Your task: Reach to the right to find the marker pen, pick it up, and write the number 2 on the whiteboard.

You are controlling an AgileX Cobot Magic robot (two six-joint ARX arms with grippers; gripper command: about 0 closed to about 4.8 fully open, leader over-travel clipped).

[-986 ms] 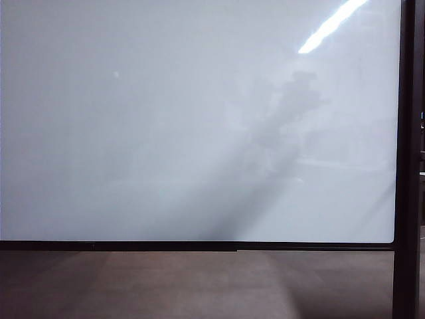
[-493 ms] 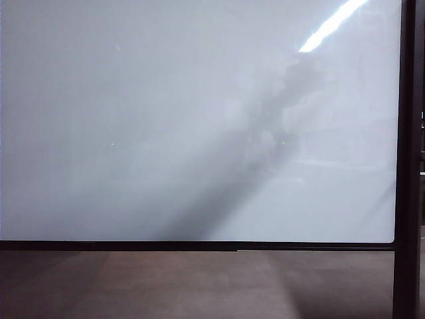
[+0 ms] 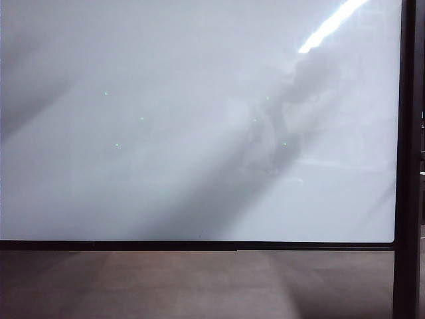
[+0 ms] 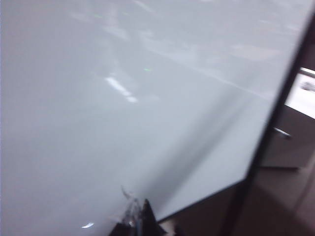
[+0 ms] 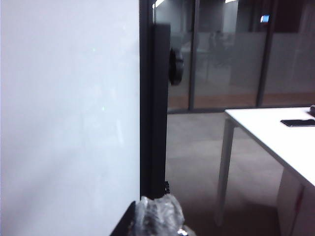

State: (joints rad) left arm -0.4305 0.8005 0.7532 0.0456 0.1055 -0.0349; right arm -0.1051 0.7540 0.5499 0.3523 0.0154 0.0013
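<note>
The whiteboard [image 3: 166,133] fills the exterior view, glossy white in a thin black frame, with a bright light streak at its top right and dim reflections of the arms. Neither gripper shows directly in that view. My left gripper [image 4: 139,217] pokes in close to the whiteboard [image 4: 123,123] near its lower frame, fingertips together and holding nothing. My right gripper [image 5: 156,219], its fingers wrapped in clear plastic, sits shut and empty beside the whiteboard's [image 5: 64,123] right edge. The marker pen and the number 2 are out of view.
A black post [image 5: 157,98] runs along the board's right side. Beyond it stands a white table [image 5: 275,137] with a dark flat object [image 5: 298,123] on it, and glass partitions behind. Brown floor [image 3: 199,286] lies under the board. A grey cabinet [image 4: 285,147] stands past the frame.
The arms' dim reflections on the board have shifted up and spread. A dark shadow has come in at the board's top left, and a few green specks now show.
</note>
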